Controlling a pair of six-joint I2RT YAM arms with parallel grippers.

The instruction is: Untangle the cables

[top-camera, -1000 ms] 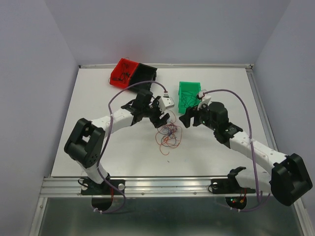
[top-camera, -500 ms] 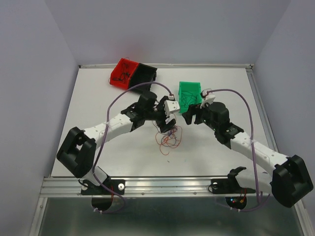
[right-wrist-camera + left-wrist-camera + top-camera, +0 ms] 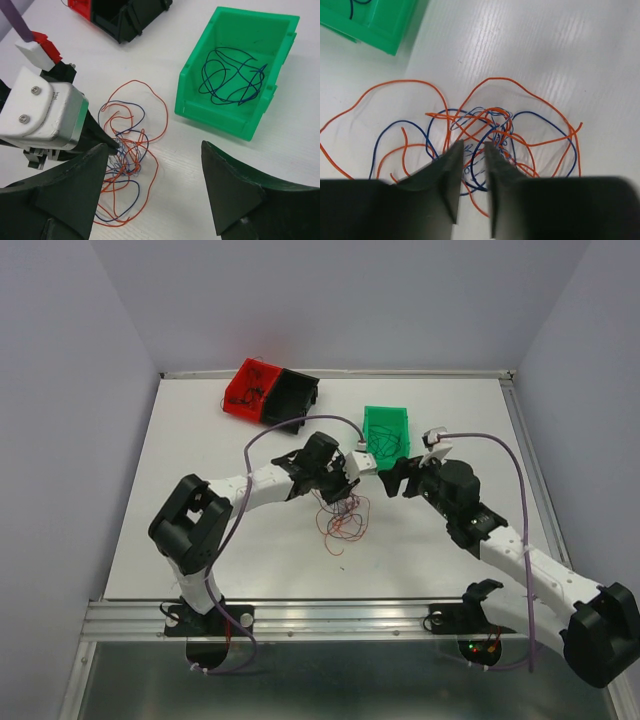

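The cables [image 3: 342,516] lie as a tangle of thin orange and blue strands at the table's middle. The left wrist view shows the cables [image 3: 492,125] looping around and between my fingers. My left gripper [image 3: 472,146] points down into the knot with a narrow gap between its jaws. Blue strands run through that gap and nothing is visibly clamped. From above, the left gripper [image 3: 343,496] sits at the tangle's far edge. My right gripper [image 3: 155,145] stands wide open and holds nothing, just right of the cables [image 3: 127,152]. From above, the right gripper [image 3: 392,478] is near the green bin.
A green bin [image 3: 385,418] behind the tangle holds several blue strands [image 3: 231,75]; its front wall [image 3: 215,117] faces my right gripper. A red bin [image 3: 248,386] and a black bin [image 3: 293,395] stand together at the back left. The green bin's corner [image 3: 375,22] shows top left in the left wrist view.
My left arm has reached right and down onto the tangle, and its jaws have gone from wide to a narrow gap. The right arm has shifted slightly right, still open.
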